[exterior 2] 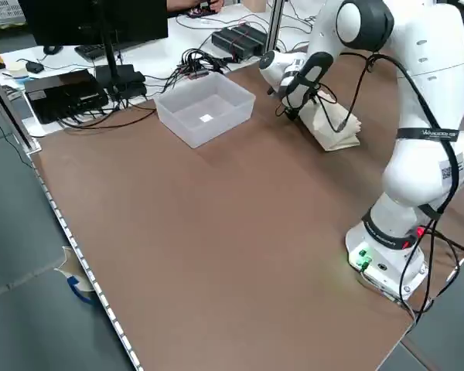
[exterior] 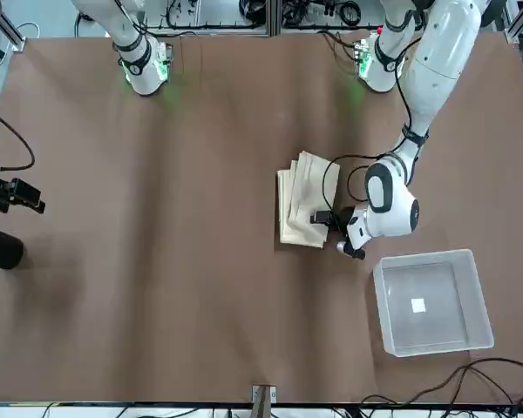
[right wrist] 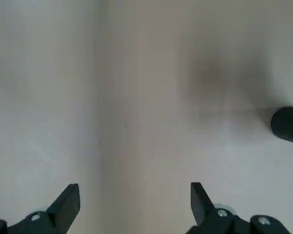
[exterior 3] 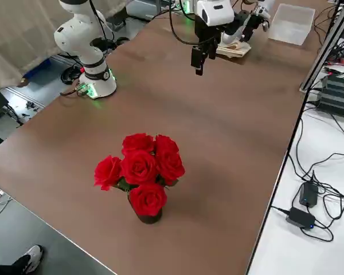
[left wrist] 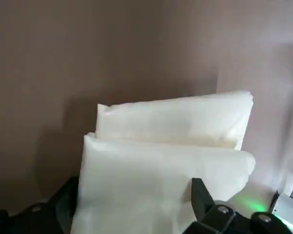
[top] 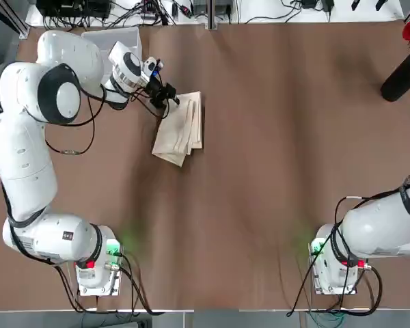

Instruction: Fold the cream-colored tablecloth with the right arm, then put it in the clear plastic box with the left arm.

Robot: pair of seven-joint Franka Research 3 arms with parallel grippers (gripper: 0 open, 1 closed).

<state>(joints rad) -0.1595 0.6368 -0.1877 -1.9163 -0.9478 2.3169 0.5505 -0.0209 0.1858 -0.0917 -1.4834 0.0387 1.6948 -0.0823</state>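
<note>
The cloth (top: 181,130) is folded into a soft pile of layers and lies flat on the brown table (top: 273,171). It sits just beside the box (exterior: 431,300), but it is not in it. The box stands at the far side of the table on the robot's left, and only a small white mark shows on its bottom.

The left arm (top: 27,157) reaches out and bends low over the table. Its gripper, the left gripper (top: 169,99), is at the far corner of the cloth, on the side nearest the box. In the left wrist view its 2 fingers (left wrist: 198,200) are spread wide, with the cloth lying between them. They are not squeezing it.

The right arm (top: 386,222) stays back on its own side, well away from the cloth. The right gripper (exterior 3: 198,57) hangs above bare table with its 2 fingers (right wrist: 68,200) wide apart and nothing in them.

A bunch of red roses (exterior 3: 140,172) in a dark vase stands near the table's right edge.
</note>
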